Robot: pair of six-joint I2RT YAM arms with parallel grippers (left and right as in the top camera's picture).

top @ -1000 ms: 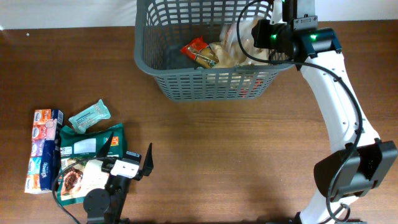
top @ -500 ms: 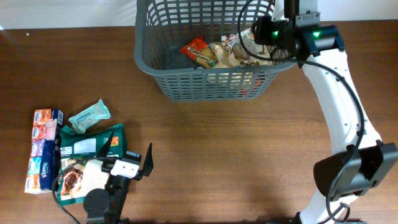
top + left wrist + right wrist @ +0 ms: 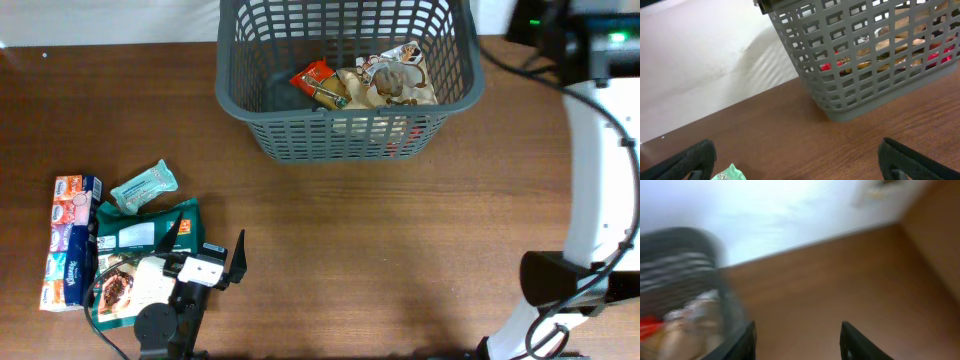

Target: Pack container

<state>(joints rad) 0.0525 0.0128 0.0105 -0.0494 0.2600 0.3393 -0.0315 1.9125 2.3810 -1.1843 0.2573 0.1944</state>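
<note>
The container [image 3: 345, 135] is a dark grey slotted basket at the table's far middle, also seen in the left wrist view [image 3: 860, 75]. A red packet [image 3: 317, 82] and a brown-and-white packet [image 3: 396, 78] lie inside it. My right gripper [image 3: 799, 342] is open and empty, out past the basket's right side over bare wood. Its view is blurred, with the basket [image 3: 685, 275] at the left. The right arm [image 3: 600, 60] shows at the top right. My left gripper [image 3: 208, 236] rests wide open and empty at the front left, next to the loose packets.
Near the table's left edge lie a tissue multipack [image 3: 70, 240], a mint-green packet [image 3: 143, 187] and a dark green bag [image 3: 140, 230] with a food picture [image 3: 125, 288]. The mint packet's corner [image 3: 730, 174] shows by my left finger. A white wall lies behind the table.
My right gripper opened and let the brown-and-white packet drop into the basket, then pulled away to the right past the rim. The left arm has not moved.
</note>
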